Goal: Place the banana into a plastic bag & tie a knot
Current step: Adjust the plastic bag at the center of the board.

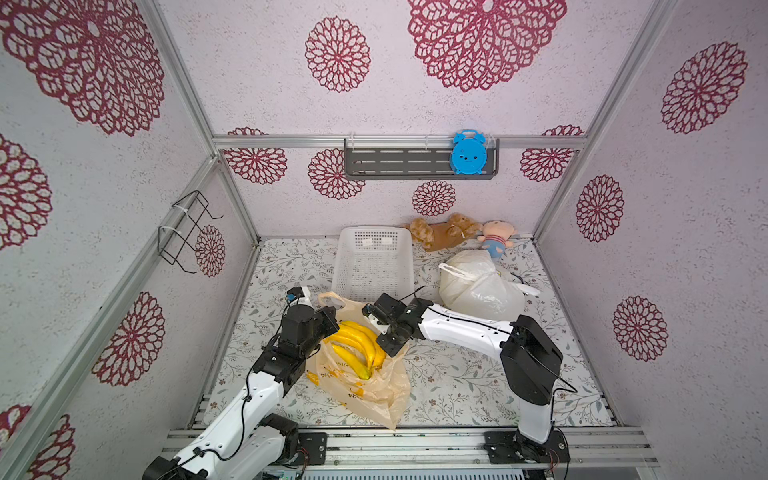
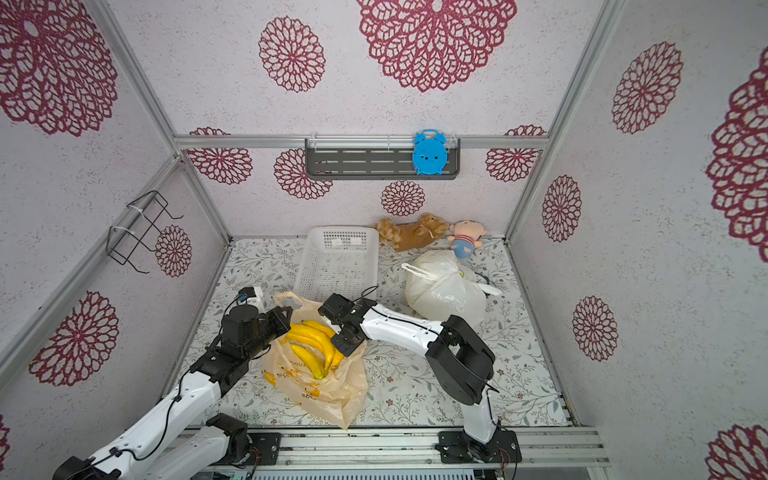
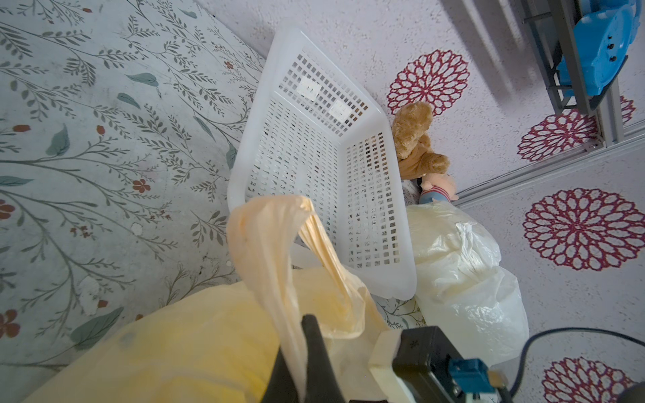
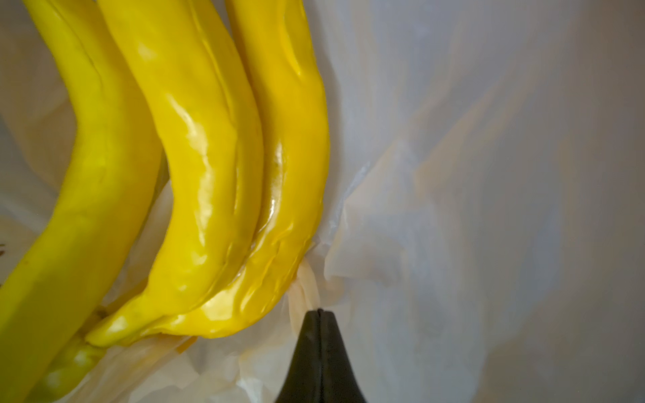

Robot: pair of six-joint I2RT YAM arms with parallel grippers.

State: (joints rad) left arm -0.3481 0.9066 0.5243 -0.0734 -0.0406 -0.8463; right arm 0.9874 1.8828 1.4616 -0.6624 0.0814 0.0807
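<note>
Carrying everything is the flower-and-leaf-printed counter (image 1: 457, 386). At its far side sits a white perforated plastic basket (image 1: 338, 266), and just beside that, on the right arm's side, a bulging white plastic sack (image 1: 478, 291). Nearer the arms, a translucent pale-orange plastic bag (image 1: 365, 395) lies crumpled with its mouth facing the basket. The bunch of glossy yellow bananas (image 1: 357, 343) rests inside that mouth, with much of the fruit exposed in both top views. The left claw (image 3: 300, 335) is pinched on one handle loop (image 3: 265, 240) of the translucent pale-orange plastic bag; the film strip runs between its black fingers and arches up in front of the basket. The right claw (image 4: 319, 311) is at the opposite side of the mouth, just beside the bananas, with its tips pressed together on a crumpled fold of the bag's film.
</note>
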